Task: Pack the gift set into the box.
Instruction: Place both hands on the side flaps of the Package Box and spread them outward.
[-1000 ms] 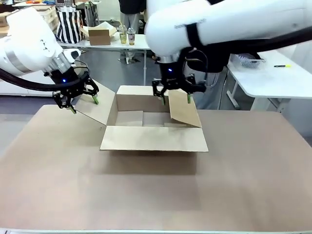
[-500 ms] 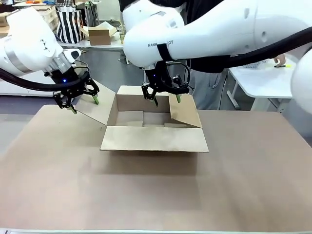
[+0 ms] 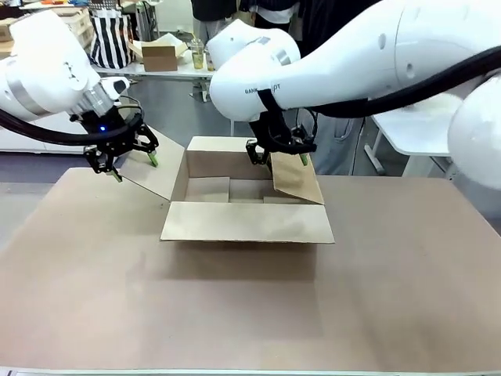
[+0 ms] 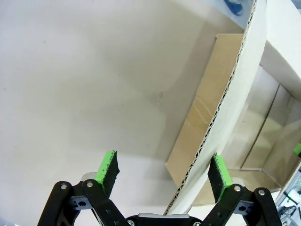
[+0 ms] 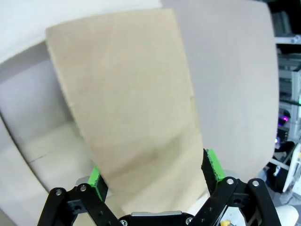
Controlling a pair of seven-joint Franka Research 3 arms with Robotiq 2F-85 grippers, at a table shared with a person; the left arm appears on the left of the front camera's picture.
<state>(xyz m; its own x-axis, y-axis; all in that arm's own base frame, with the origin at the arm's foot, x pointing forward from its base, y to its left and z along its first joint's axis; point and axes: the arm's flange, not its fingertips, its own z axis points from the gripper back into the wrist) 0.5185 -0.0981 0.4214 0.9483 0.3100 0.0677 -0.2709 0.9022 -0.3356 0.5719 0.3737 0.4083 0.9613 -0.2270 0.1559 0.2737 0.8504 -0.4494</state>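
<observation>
Box: the box (image 3: 246, 222) is seen near the middle of the table (image 3: 391, 305), upright, with all four flaps opened.
Box inside: a bare cardboard floor (image 3: 246, 192) is seen in the front view.
Near flap: it is folded down towards the robot and lies almost level.
Far flap: it is folded outwards at the back (image 3: 223, 147).
Left flap: it (image 3: 156, 176) is tilted outwards and up; in the left wrist view its corrugated edge (image 4: 230, 94) is seen running between the fingers.
Right flap: it (image 3: 296, 182) is leaned inwards over the opening; in the right wrist view its broad face (image 5: 131, 94) is laid across the gap between the pads.
Left gripper: it (image 3: 135, 169) (image 4: 163, 169) is spread wide at the outer end of the left flap. The flap edge lies close to one green pad (image 4: 220, 172), well apart from the other, and is not clamped.
Right gripper: it (image 3: 280, 160) (image 5: 153, 172) is spread wide astride the top of the right flap. One pad (image 5: 212, 165) is just beside the cardboard and the other is partly covered by it. Contact cannot be judged from these angles, possibly none.
Table: it is covered in plain brown.
Background: a small brown carton (image 3: 160, 56) is set on a white table further off.
</observation>
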